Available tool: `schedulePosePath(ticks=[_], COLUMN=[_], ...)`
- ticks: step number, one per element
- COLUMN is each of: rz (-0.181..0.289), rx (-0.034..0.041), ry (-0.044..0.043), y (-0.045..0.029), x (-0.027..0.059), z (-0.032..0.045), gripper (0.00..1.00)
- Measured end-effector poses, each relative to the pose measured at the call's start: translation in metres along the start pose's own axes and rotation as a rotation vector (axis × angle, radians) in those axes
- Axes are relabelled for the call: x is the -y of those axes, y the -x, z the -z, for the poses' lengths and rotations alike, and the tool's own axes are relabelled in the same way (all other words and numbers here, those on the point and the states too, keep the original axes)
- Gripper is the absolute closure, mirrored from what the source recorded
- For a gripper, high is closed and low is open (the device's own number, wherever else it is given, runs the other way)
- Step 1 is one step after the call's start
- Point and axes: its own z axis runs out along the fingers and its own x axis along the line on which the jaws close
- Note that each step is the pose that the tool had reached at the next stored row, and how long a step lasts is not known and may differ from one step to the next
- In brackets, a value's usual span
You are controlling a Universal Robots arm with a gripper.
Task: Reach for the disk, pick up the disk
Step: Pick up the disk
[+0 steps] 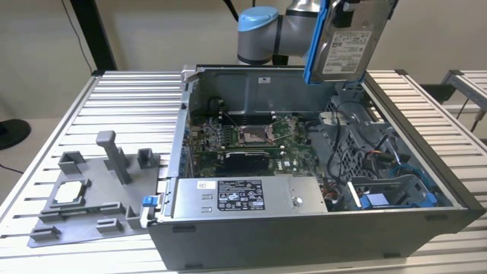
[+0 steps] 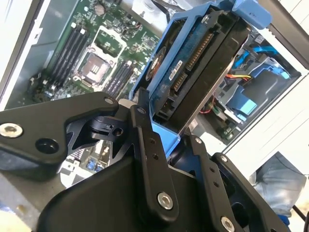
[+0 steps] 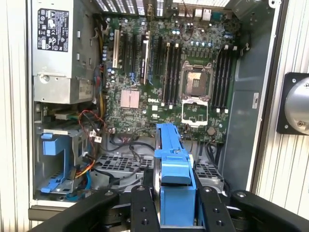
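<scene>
The gripper (image 2: 166, 128) is pinched onto the disk (image 2: 193, 67), its two black fingers (image 2: 145, 140) pressing against the blue carrier frame from either side. In the second wrist view the disk rises straight out of the jaws, its connector end and dark underside turned toward the camera, with the blue frame wrapping its edges. In the first wrist view the disk (image 3: 174, 179) is seen edge-on, a narrow blue strip standing between the fingers (image 3: 140, 208), and its long axis runs away from the gripper (image 3: 175, 205) toward the motherboard (image 3: 164, 77) below.

The exterior view gives what the wrist cameras cannot: the disk (image 1: 348, 41) hangs in the air above the open computer case (image 1: 304, 240), clear of it, held upright with its white label facing outward and its long axis nearly vertical, tilted a little. The blue frame edge lies on the exterior view's left side of the disk. The arm's blue-capped joint (image 1: 259, 34) sits just beside it.

Below, inside the case, the power-supply box (image 1: 243, 197) lies along the near wall, and a blue drive bay (image 1: 396, 197) sits toward the exterior view's right. A grey plastic fixture (image 1: 91, 194) rests on the slatted table (image 1: 129, 103) beside the case.
</scene>
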Motion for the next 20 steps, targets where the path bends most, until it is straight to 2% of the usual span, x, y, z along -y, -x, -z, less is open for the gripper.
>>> schedulePosePath(ticks=[20], rz=[0.000], rx=[0.0000], ry=[0.0012], y=[-0.0440], x=[-0.0017], z=[0.0005], gripper=[1.00])
